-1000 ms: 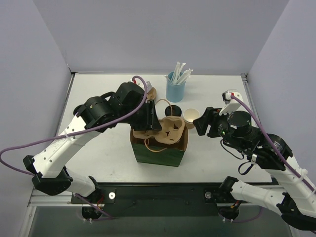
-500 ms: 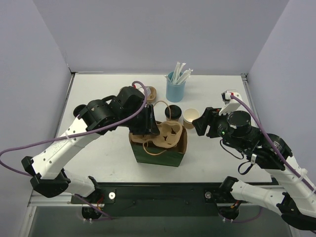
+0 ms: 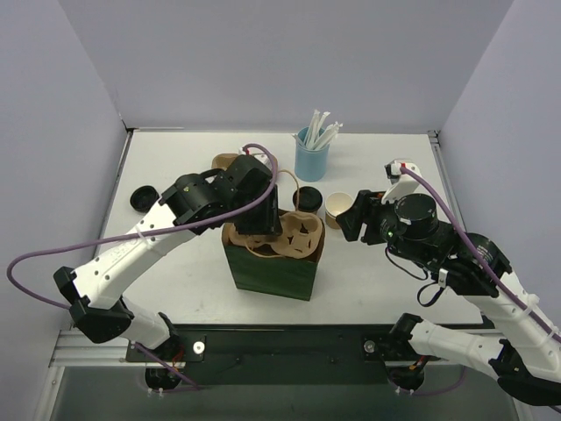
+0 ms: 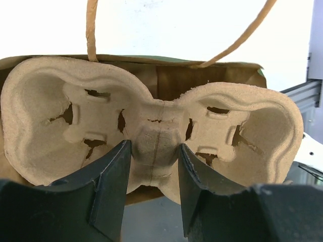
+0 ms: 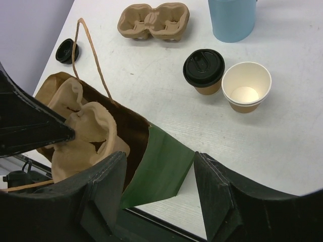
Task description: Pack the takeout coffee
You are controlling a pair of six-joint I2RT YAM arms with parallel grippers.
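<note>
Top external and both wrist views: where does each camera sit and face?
Top external: above and behind the arm bases, looking down at the white table; both arms show.
Left wrist: on the left arm, facing the brown pulp two-hole cup carrier gripped by the left claw at the frame's bottom.
Right wrist: on the right arm, looking down past the open right claw at the green paper bag.
Shared: all show that carrier at the bag's mouth.

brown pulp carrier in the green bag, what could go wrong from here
The brown two-hole pulp carrier spans nearly the whole mouth of the green paper bag; its ends could catch the walls and tip the bag. The left gripper pinches only the carrier's narrow centre ridge, so it may twist or slip. The bag's paper handle loops could snag underneath.
</note>
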